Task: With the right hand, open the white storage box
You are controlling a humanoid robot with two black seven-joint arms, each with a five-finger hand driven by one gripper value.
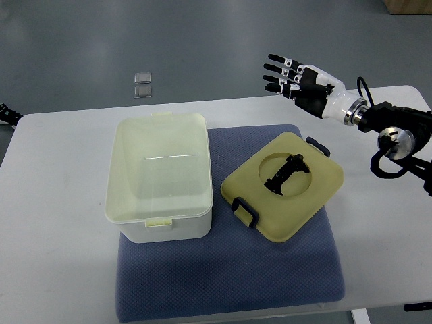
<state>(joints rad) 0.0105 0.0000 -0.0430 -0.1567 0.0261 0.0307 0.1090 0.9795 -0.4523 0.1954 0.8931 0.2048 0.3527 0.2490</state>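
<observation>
The right robot hand (283,75) hovers beyond the far right part of the worktop (61,202), fingers spread wide and pointing left, nothing in its grasp. The white storage box (158,177) sits upright and open on the left half of the blue mat (223,283), well apart from the hand, toward the near left, long axis running near to far. A yellow lid (283,185) lies between them, so room is tighter there; only a bit of the left hand is visible, at the far left edge.
</observation>
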